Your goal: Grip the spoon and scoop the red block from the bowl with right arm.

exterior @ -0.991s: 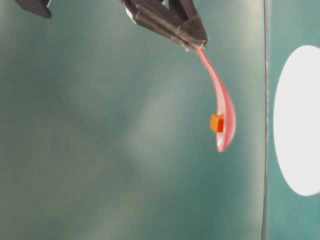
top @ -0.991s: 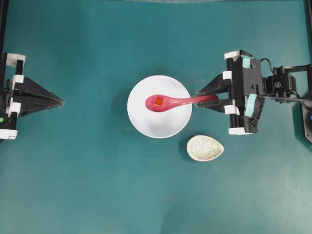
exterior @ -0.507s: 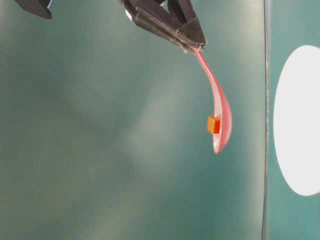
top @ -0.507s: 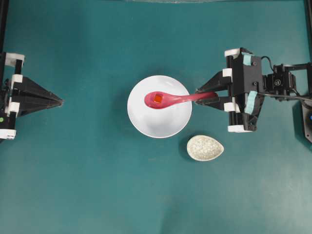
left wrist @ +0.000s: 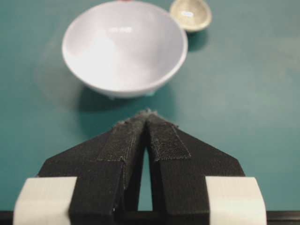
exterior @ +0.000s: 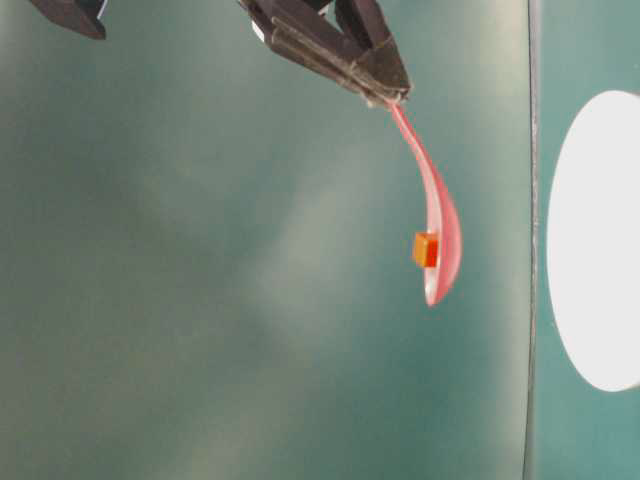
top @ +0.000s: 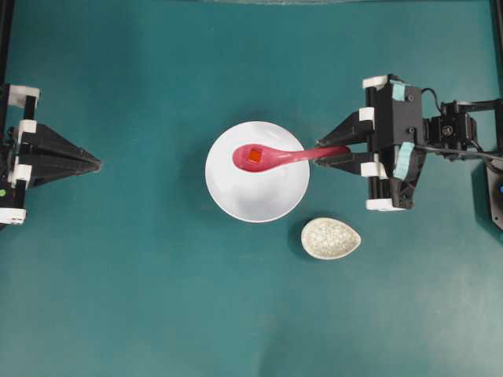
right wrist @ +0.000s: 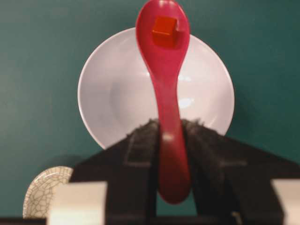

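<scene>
Far left edge of the overhead shot, the left gripper [top: 98,164] is parked above the teal table [top: 157,298], well away from everything, its two black fingers pressed together to a point with nothing between them. Its own camera shows the same: tips touching, only a thin slit further back.

Middle of the frame is the bowl [top: 259,200], plain white, and it looks bare inside apart from the spoon's shadow. The spoon [top: 275,159] hangs over the upper part of it, scoop toward the left, handle running out to the right past the rim. The red block [top: 255,156] sits right in the scoop. In the table-level view the spoon is clearly up in the air, well apart from the bowl, block resting on the scoop's inner face.

Just below and right of the bowl there's the little speckled spoon rest [top: 331,238], on the table by itself, not touching anything.

Right side: the right gripper [top: 321,156] has the handle's end clamped between its fingers, partway closed on it. The wrist view shows both pads [right wrist: 143,140] hugging the handle on either side.
</scene>
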You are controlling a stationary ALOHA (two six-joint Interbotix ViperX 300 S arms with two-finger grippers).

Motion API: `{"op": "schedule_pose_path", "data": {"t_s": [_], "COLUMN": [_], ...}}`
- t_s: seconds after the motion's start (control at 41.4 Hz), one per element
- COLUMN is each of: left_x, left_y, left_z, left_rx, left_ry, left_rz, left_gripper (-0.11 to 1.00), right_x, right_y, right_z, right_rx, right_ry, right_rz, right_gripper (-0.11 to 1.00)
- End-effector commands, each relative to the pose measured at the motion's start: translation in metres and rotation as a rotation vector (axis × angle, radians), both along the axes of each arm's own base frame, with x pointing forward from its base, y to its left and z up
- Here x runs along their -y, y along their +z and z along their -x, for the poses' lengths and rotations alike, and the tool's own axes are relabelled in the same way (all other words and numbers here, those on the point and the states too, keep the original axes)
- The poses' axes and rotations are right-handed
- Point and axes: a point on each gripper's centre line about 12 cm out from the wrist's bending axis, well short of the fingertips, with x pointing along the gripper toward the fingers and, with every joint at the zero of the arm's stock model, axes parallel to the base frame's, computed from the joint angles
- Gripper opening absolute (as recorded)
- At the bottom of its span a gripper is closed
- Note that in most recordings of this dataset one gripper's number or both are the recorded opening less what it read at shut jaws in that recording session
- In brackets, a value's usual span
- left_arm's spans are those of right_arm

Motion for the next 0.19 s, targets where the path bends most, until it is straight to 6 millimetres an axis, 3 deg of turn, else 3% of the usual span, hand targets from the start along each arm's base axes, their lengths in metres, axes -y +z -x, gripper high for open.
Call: {"op": "schedule_pose_path", "data": {"t_s": [0.0,0.169], "left_x": [0.0006,0.0003], "left_y": [0.0047,0.0047], "left_z": [-0.0021,-0.0021], "left_rx": [0.014,0.014], "left_ry": [-0.003,-0.002], "left_rz": [-0.001,-0.001], "left_gripper": [0.00,0.00], "right_x": [0.0009,0.0009], "right_y": [0.0129,0.0129], "right_z": [-0.0018,-0.0018], "right_rx": [0.046,0.046], "right_ry": [-0.003,-0.003], "right_rz": [0.001,0.001], "right_gripper": [0.24,0.24]}}
